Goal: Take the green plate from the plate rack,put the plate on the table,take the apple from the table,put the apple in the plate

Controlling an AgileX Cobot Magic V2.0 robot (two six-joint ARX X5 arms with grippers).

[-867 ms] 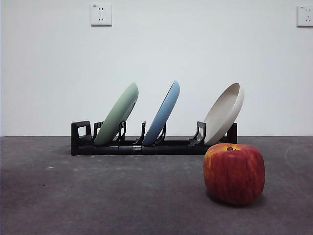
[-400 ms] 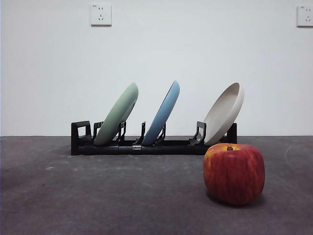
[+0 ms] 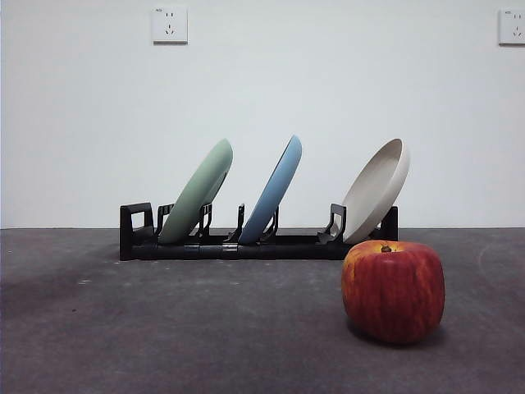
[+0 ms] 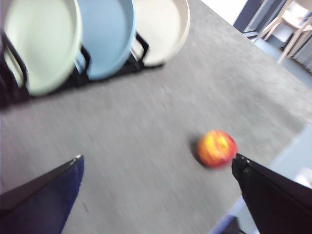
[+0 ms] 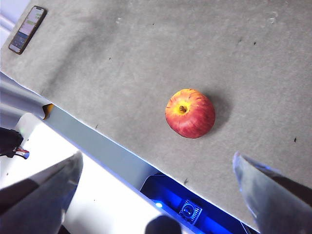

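The green plate (image 3: 197, 193) leans in the leftmost slot of the black plate rack (image 3: 246, 246) at the back of the table (image 3: 205, 328). Nearer the front and to the right, the red apple (image 3: 393, 291) stands alone, stem up. Neither arm shows in the front view. The left wrist view is blurred. In it my left gripper (image 4: 158, 158) hangs open high over the table, between the green plate (image 4: 44, 44) and the apple (image 4: 217, 148). My right gripper (image 5: 157, 156) is open too, high above the table's near edge, short of the apple (image 5: 190, 113).
A light blue plate (image 3: 273, 190) and a cream-white plate (image 3: 377, 189) lean in the rack to the right of the green one. A phone (image 5: 28, 29) lies on the table far from the apple. The table's edge runs close by the apple in the right wrist view.
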